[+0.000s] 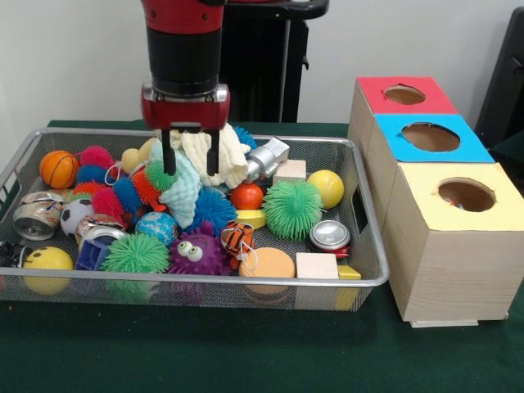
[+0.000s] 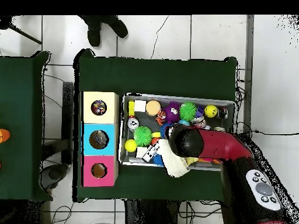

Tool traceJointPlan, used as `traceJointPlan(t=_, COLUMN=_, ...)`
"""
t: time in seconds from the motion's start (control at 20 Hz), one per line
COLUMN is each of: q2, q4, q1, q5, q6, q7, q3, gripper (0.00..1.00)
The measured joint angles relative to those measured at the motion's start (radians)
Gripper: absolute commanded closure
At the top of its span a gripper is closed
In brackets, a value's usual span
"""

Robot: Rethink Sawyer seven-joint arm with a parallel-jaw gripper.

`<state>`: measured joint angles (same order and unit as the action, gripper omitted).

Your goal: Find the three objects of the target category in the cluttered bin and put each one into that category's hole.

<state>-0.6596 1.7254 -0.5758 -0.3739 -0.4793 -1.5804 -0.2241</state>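
Lying low at the front of the cluttered bin (image 1: 370,282), the tiger-striped toy (image 1: 237,238) is looking light and soft, best pinched across its body; fingers (image 1: 167,152) are hanging apart, gripping nothing.

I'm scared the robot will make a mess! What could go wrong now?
The gripper hangs open around a cream cloth, not the tiger-striped toy. It might lift the cloth, dragging the teal cloth or spiky balls along. The tiger-striped toy lies wedged among clutter in the wire bin, so grabbing it cleanly could be hard.
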Motion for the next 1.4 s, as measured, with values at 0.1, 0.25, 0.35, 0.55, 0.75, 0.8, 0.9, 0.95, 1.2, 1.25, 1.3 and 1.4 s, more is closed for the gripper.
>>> traceJointPlan(t=0.1, q2=0.019, q4=-0.009, q1=0.000, q5=0.000, q6=0.000, q7=0.000, q3=-0.001, gripper=0.00)
traceJointPlan(t=0.25, q2=0.045, q4=-0.025, q1=0.004, q5=0.001, q6=0.000, q7=0.000, q3=-0.001, gripper=0.00)
traceJointPlan(t=0.35, q2=0.053, q4=-0.030, q1=0.009, q5=0.002, q6=0.000, q7=0.000, q3=-0.001, gripper=0.00)
traceJointPlan(t=0.55, q2=0.061, q4=-0.033, q1=0.035, q5=0.008, q6=0.000, q7=0.000, q3=-0.001, gripper=0.00)
traceJointPlan(t=0.75, q2=0.061, q4=-0.033, q1=0.066, q5=0.014, q6=0.000, q7=0.000, q3=0.000, gripper=0.00)
traceJointPlan(t=0.8, q2=0.061, q4=-0.032, q1=0.072, q5=0.016, q6=0.000, q7=0.000, q3=0.001, gripper=0.00)
traceJointPlan(t=0.9, q2=0.059, q4=-0.032, q1=0.092, q5=0.021, q6=0.002, q7=0.000, q3=0.001, gripper=0.00)
traceJointPlan(t=0.95, q2=0.058, q4=-0.032, q1=0.100, q5=0.023, q6=0.003, q7=0.000, q3=0.001, gripper=0.00)
traceJointPlan(t=1.2, q2=0.061, q4=-0.033, q1=0.112, q5=0.027, q6=0.003, q7=0.000, q3=0.001, gripper=0.00)
traceJointPlan(t=1.25, q2=0.062, q4=-0.035, q1=0.112, q5=0.027, q6=0.003, q7=0.000, q3=0.001, gripper=0.00)
traceJointPlan(t=1.3, q2=0.064, q4=-0.036, q1=0.111, q5=0.027, q6=0.003, q7=0.000, q3=0.001, gripper=0.00)
traceJointPlan(t=1.4, q2=0.069, q4=-0.041, q1=0.110, q5=0.027, q6=0.003, q7=0.000, q3=0.001, gripper=0.00)
